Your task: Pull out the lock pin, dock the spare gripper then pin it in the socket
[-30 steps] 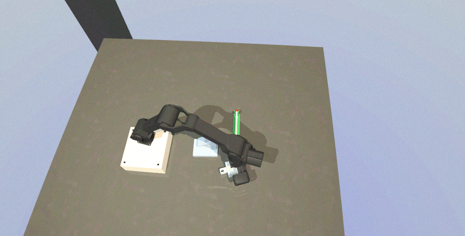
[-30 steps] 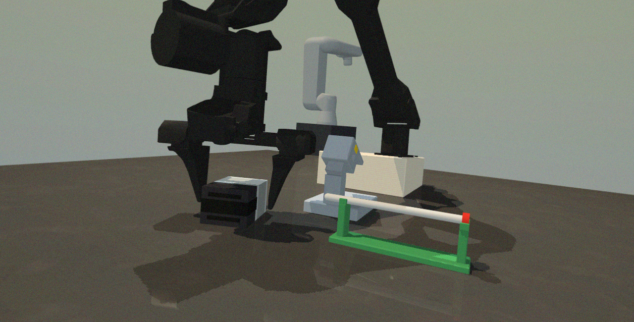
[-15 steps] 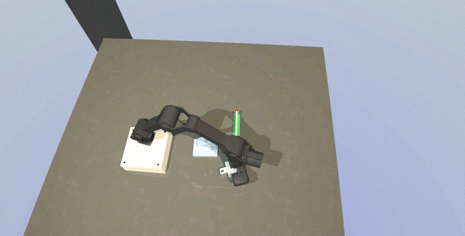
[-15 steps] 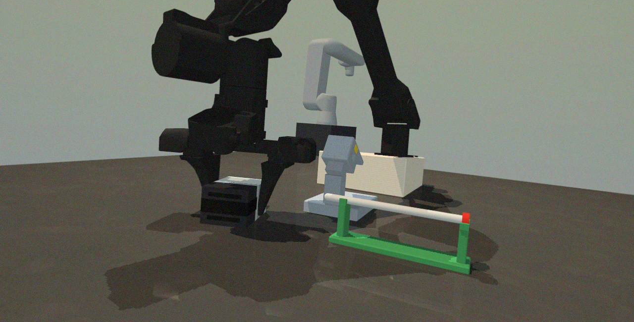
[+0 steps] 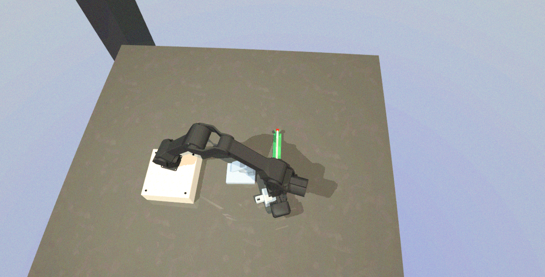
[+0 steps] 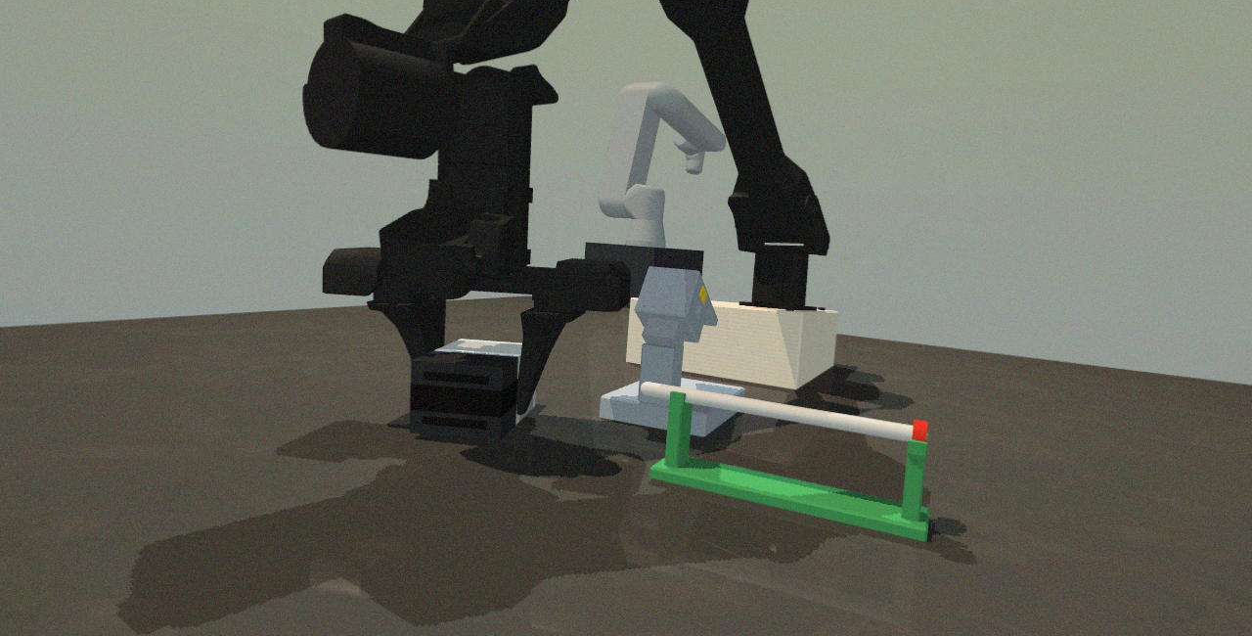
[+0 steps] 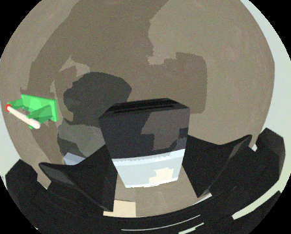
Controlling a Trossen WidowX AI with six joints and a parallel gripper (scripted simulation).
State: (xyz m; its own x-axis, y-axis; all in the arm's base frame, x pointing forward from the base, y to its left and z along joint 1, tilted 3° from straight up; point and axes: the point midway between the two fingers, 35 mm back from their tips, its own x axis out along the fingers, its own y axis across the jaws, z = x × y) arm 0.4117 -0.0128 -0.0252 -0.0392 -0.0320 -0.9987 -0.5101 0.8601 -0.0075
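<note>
My gripper (image 6: 475, 391) (image 7: 148, 142) points down and is shut on the spare gripper (image 5: 268, 199) (image 6: 464, 395) (image 7: 145, 130), a black block with a white rear part, one finger on each side. It is at or just above the table; any gap is hard to tell. Its white spigot (image 5: 259, 199) with a square hole points toward the arm's base. The pale blue-grey mount (image 5: 239, 178) (image 6: 672, 295) stands beside it, with a yellow mark on its head. The socket's opening is not clearly visible. The lock pin (image 5: 277, 144) (image 6: 787, 413) (image 7: 23, 116), white with a red end, lies across the green rack (image 5: 279, 151) (image 6: 787, 492) (image 7: 42, 102).
The cream base box (image 5: 167, 183) (image 6: 726, 356) (image 7: 124, 208) carries my arm, left of the mount in the overhead view. The rack stands beyond the mount from the spare gripper. A white arm (image 6: 617, 150) stands in the background. A dark post (image 5: 108, 8) rises past the table's far left corner.
</note>
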